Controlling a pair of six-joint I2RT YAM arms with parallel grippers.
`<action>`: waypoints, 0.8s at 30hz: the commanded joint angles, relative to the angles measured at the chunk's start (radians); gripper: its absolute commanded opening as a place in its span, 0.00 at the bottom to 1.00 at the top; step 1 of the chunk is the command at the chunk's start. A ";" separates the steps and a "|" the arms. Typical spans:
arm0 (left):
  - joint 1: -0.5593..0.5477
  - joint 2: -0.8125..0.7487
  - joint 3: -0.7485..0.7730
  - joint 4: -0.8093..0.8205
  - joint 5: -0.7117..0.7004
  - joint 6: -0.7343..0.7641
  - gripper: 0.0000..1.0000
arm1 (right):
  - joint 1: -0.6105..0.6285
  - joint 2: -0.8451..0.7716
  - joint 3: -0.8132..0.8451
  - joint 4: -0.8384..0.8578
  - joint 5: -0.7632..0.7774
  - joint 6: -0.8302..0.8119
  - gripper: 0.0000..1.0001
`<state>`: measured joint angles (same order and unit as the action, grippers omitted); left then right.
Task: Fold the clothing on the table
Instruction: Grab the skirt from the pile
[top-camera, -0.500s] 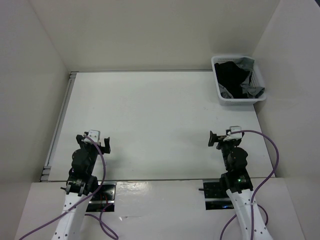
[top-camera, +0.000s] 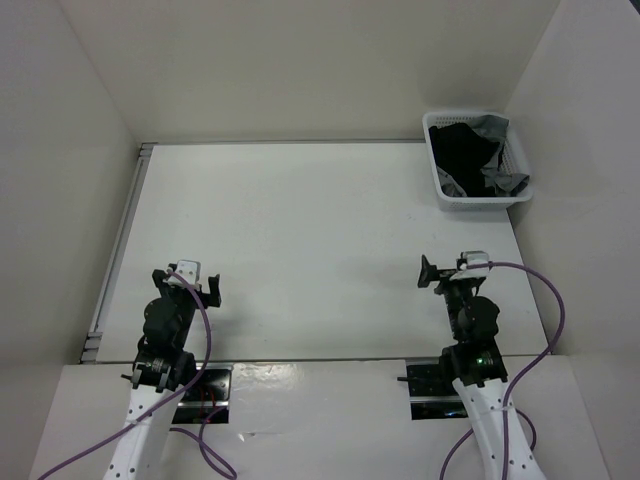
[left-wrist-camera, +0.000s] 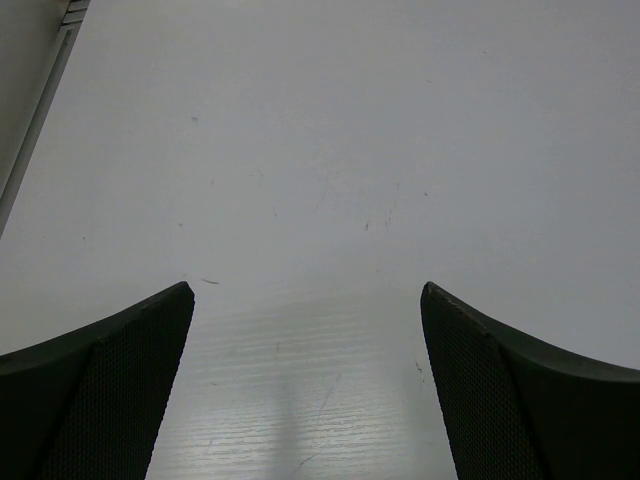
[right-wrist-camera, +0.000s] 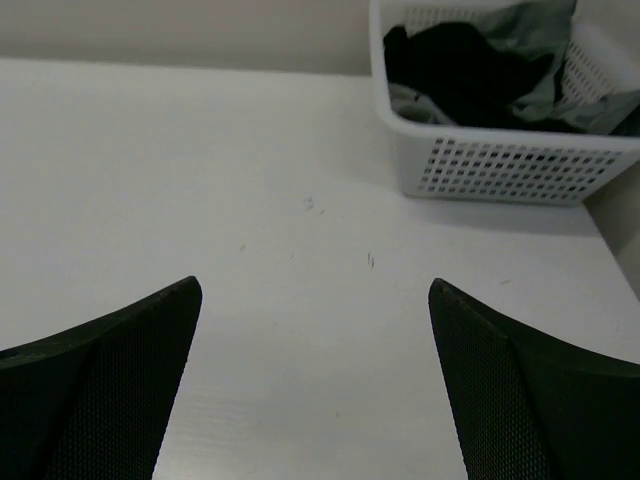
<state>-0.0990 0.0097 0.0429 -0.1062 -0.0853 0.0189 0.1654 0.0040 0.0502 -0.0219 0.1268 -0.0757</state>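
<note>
Top external view shows the black clothing (top-camera: 462, 150) not spread on the surface (top-camera: 300, 220) but bundled in the white lattice basket (top-camera: 478, 202) at the far right corner, tangled with a grey garment (top-camera: 503, 180). Both arms sit at the near edge, well apart from the basket.

The left arm's fingers (left-wrist-camera: 100, 390) stand wide over bare surface and hold nothing. The right arm's fingers (right-wrist-camera: 100, 385) are just as wide and empty. Their wrist camera looks toward the basket, where the black fabric lies heaped on the left side.

Against half a second ago, the right arm's wrist has shifted very slightly, seemingly turning a touch toward the far right, while the left arm has not moved. This looks like the start of a reach, so folding has not begun. The likely first step is lifting the clothing out onto the surface, and the right arm is the nearer one. The grey garment overlaps it and could be dragged out too.
</note>
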 joint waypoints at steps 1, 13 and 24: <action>-0.004 -0.119 -0.040 0.022 -0.013 -0.019 1.00 | -0.004 -0.082 0.111 0.232 0.097 0.057 0.98; -0.004 -0.119 -0.040 0.022 -0.013 -0.019 1.00 | -0.004 0.489 0.997 -0.312 0.225 0.160 0.98; -0.004 -0.119 -0.040 0.022 -0.013 -0.019 1.00 | -0.280 1.184 1.589 -1.015 -0.235 -0.070 0.98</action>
<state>-0.0990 0.0090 0.0429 -0.1120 -0.0853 0.0185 0.0074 1.0584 1.5566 -0.7719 0.0605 -0.0628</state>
